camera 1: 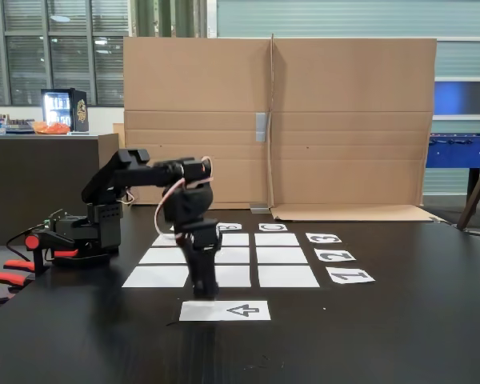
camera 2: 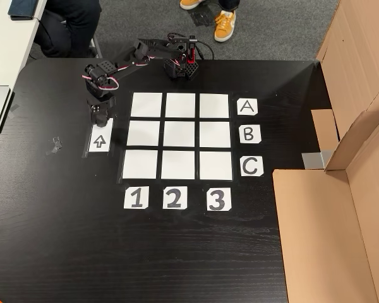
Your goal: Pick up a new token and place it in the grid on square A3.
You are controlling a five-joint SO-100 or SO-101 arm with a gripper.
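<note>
Token pickup happens at the arrow sheet (camera 2: 99,139), the single white paper just outside the grid (camera 2: 177,136) on the side away from the letter cards. The end effector (camera 2: 98,116) hangs straight down over that sheet's edge nearest the arm base (camera 2: 180,63), tips at or close to the paper. The token itself cannot be made out: black on a black surface (camera 2: 63,240) and under black fingers, it is hidden or lost in the dark in both views. Whether the end effector is released or clenched on it cannot be told either.

By judgement, a short matte puck is light, rigid and not fragile, with little slip. Its curved side wall is the place to pinch, across the middle, from above. Being round, it has no heading; its only axis is the short one, which should stand upright with a flat face down.

Square A3 (camera 2: 214,105) lies bare, just beside the A card (camera 2: 247,106) and in line with the 3 card (camera 2: 218,199), across the grid from the arrow sheet.
</note>
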